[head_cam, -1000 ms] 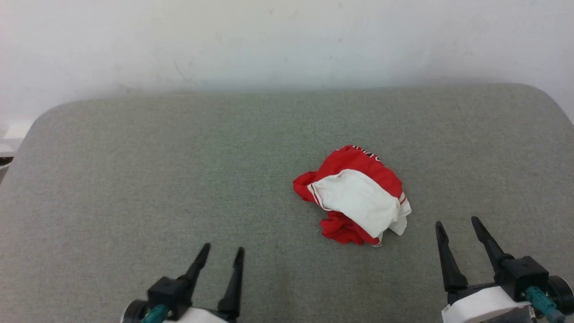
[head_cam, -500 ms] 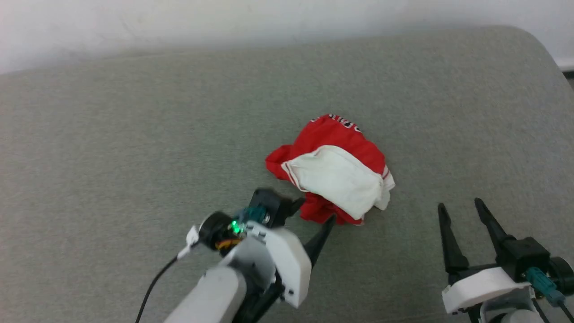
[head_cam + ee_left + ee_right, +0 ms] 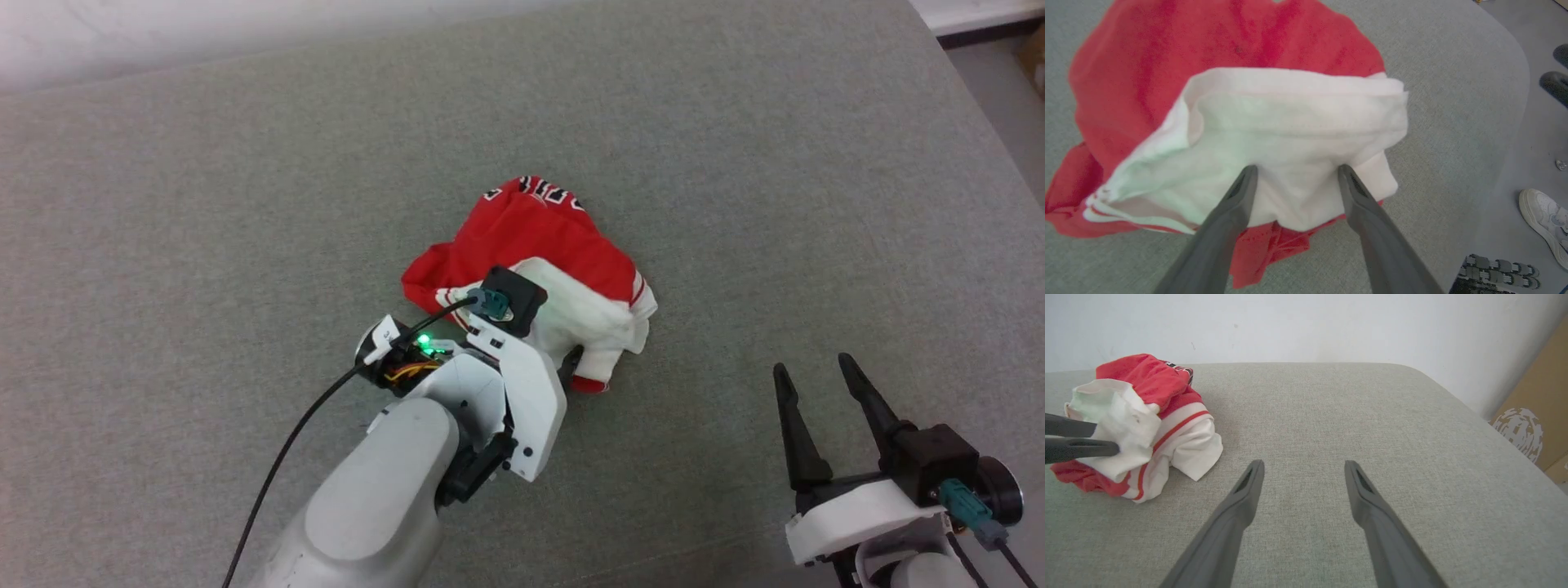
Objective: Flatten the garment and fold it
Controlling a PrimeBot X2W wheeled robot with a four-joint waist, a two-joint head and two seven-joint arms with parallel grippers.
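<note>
The garment (image 3: 531, 237) lies crumpled in a heap on the grey fabric table (image 3: 245, 204), red with a white sleeve on top and a bit of black lettering at its far edge. My left gripper (image 3: 1296, 167) is open, its two fingertips pressed against the white sleeve (image 3: 1290, 114) with cloth between them. In the right wrist view the garment (image 3: 1147, 396) sits at the left, with the left gripper's fingers (image 3: 1081, 449) reaching into it from the side. My right gripper (image 3: 812, 364) stands open over bare table, to the right of the heap, nothing between its fingers (image 3: 1241, 506).
The table's rounded right edge (image 3: 980, 122) drops to grey floor. A person's white shoe (image 3: 1543, 220) stands on the floor beyond that edge. A cardboard box (image 3: 1535, 428) leans by the white wall at the right.
My left arm has reached forward from the lower left to the garment, fingers now against the white sleeve. The head camera has tilted down and shifted. The right gripper has moved a little and come lower.
</note>
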